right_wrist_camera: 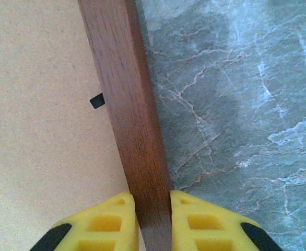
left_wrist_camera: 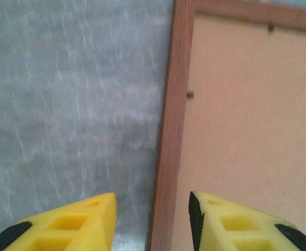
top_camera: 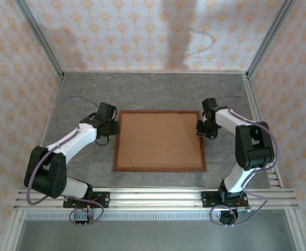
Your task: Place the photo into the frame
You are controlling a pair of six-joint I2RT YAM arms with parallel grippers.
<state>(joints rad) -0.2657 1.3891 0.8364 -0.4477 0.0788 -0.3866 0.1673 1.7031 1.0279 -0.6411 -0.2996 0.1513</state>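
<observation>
Top external, one frame (top_camera: pixel 160 170), right gripper (top_camera: pixel 201 128) clamping it, left gripper (top_camera: pixel 114 127) parted

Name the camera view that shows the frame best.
Top external: the whole frame lies flat, all four sides visible. Left wrist shows a stretch of its left moulding; right wrist shows its right moulding pinched by the right gripper.

One frame (right_wrist_camera: pixel 127 104), one brown board (top_camera: pixel 160 140) in it, two tools: left tool (left_wrist_camera: pixel 152 209), right tool (right_wrist_camera: pixel 153 201)
</observation>
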